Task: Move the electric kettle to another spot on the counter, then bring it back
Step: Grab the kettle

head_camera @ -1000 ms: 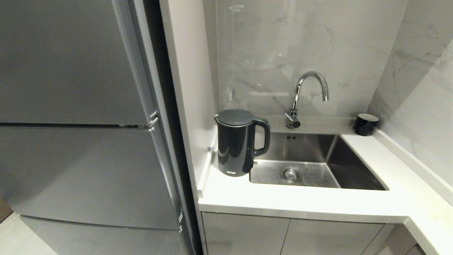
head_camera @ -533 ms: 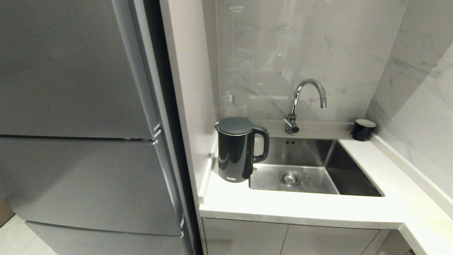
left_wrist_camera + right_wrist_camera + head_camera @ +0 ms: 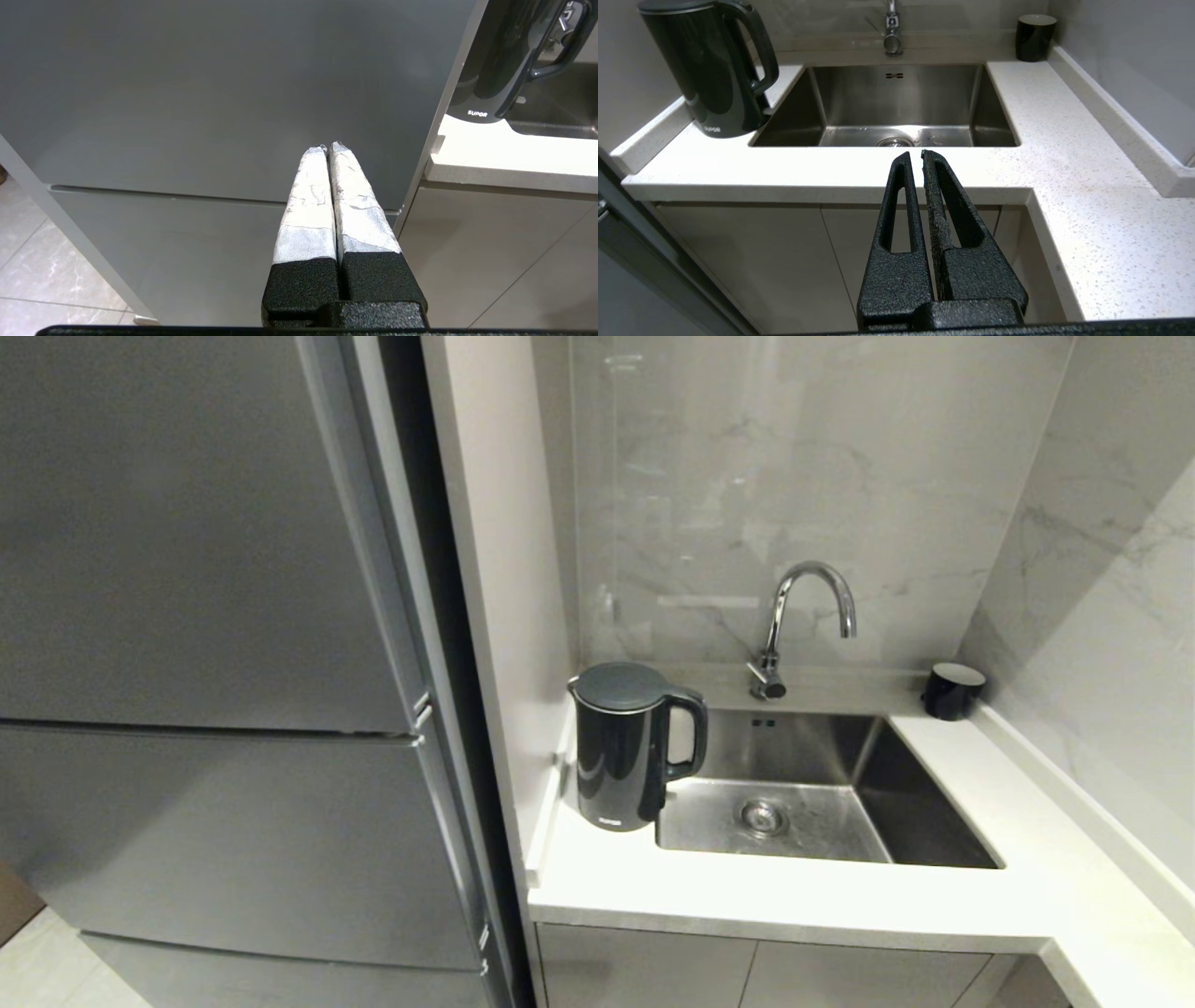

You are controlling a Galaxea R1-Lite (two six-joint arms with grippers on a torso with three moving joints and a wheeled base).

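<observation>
Upright on the white speckled counter (image 3: 775,896) stands the electric kettle (image 3: 624,747), a tall glossy black jug with a flat lid and white lettering low on its body. It sits at the counter's left end, just beside the steel sink (image 3: 868,803), with its loop handle turned toward the basin. A pale side panel (image 3: 499,569) rises just to its left, and beyond that is a grey refrigerator (image 3: 205,663). A curved chrome tap (image 3: 803,616) stands behind the sink, and a small black cup (image 3: 950,691) rests in the far right corner of the counter, well apart from the kettle.

Neither arm shows in the head view. In the left wrist view, the left gripper (image 3: 328,148) has its two tape-wrapped fingers (image 3: 308,205) pressed together with nothing between them. It faces the refrigerator door, above the level of the counter; the kettle appears off to one side of it, well apart from the fingertips.

In the right wrist view, the right gripper (image 3: 916,158) has its black fingers (image 3: 896,210) closed, tips almost touching, holding nothing. It hangs in front of the counter's front edge, over the pale grey cabinet doors (image 3: 784,252), pointing toward the sink. The kettle lies ahead and off to the side of these fingers, across a bare stretch of counter, not touched by either gripper.
</observation>
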